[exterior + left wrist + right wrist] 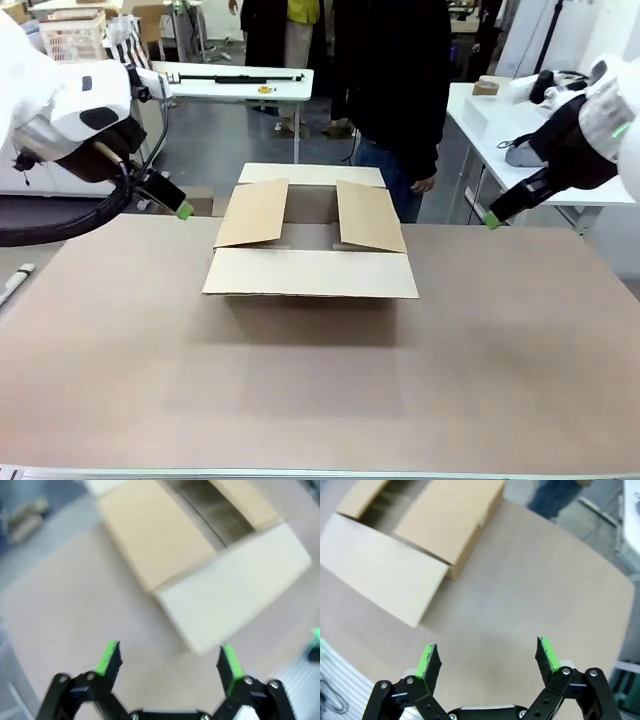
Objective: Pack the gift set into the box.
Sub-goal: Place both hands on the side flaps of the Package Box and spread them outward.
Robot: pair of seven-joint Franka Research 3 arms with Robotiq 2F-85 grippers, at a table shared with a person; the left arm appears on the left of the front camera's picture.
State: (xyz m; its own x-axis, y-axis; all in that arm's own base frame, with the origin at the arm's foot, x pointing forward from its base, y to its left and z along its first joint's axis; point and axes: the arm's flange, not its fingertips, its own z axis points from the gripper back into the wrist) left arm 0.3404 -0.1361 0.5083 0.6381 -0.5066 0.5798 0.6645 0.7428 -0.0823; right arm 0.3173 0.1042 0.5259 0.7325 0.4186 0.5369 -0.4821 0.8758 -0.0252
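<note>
The box (pixel 310 272) sits mid-desk (pixel 320 400), flaps partly spread, seemingly ready for loading; the left claw (pixel 170 660) and right claw (pixel 487 660) hover open and empty, flanking it.

Left gripper (pixel 169 657) spread wide, empty; right gripper (pixel 488 656) spread wide, empty; both arms raised, pointing inward-down.

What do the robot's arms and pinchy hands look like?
The left arm and right arm are rounded and white with black parts. A black cable loops under the left one. The left gripper and right gripper are black, with two fingers tipped in green pads.
</note>
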